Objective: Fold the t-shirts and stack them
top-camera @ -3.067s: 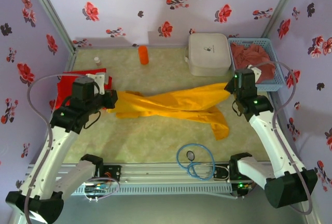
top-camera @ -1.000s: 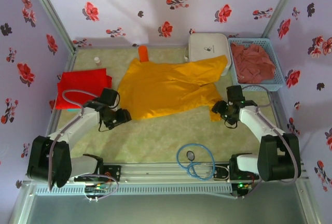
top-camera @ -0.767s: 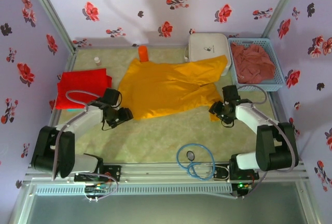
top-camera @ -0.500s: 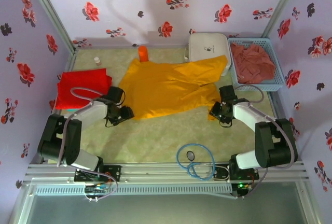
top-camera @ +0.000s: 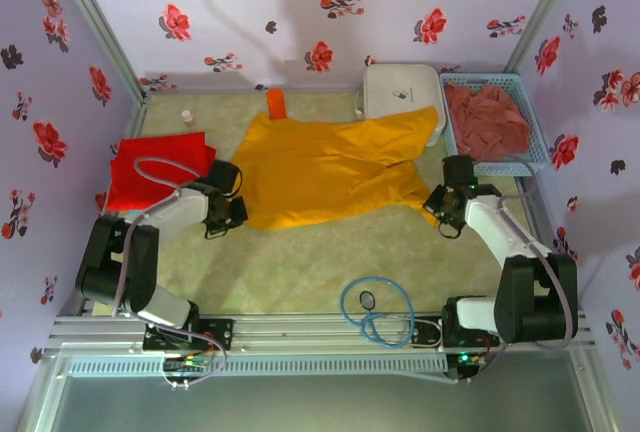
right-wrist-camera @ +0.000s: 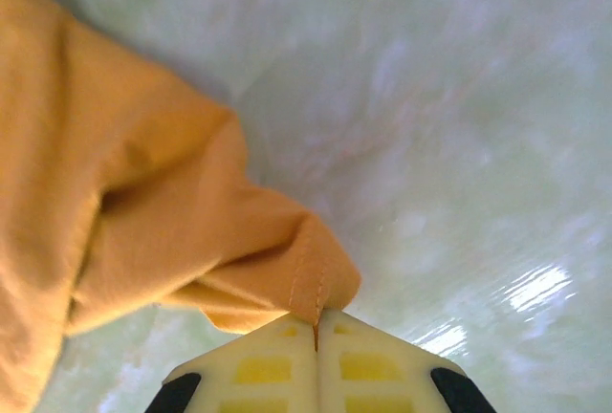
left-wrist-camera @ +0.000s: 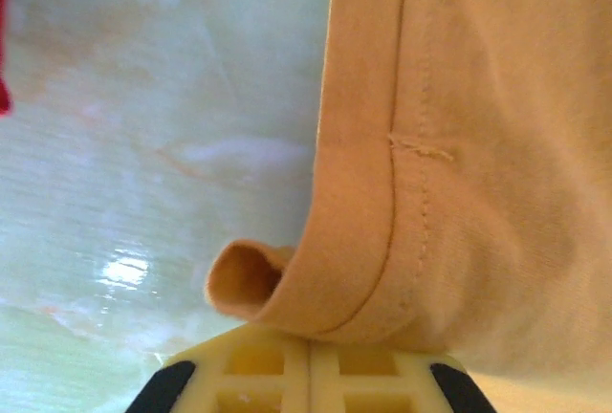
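Yellow t-shirt (top-camera: 330,167) in both end effectors (left-wrist-camera: 309,341) (right-wrist-camera: 316,322)

yellow t-shirt (left-wrist-camera: 478,145): matt stitched cloth | table (left-wrist-camera: 143,145): glossy, smooth

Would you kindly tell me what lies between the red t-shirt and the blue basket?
In the top external view, the golden-yellow t-shirt lies spread open between the red t-shirt and the blue basket.
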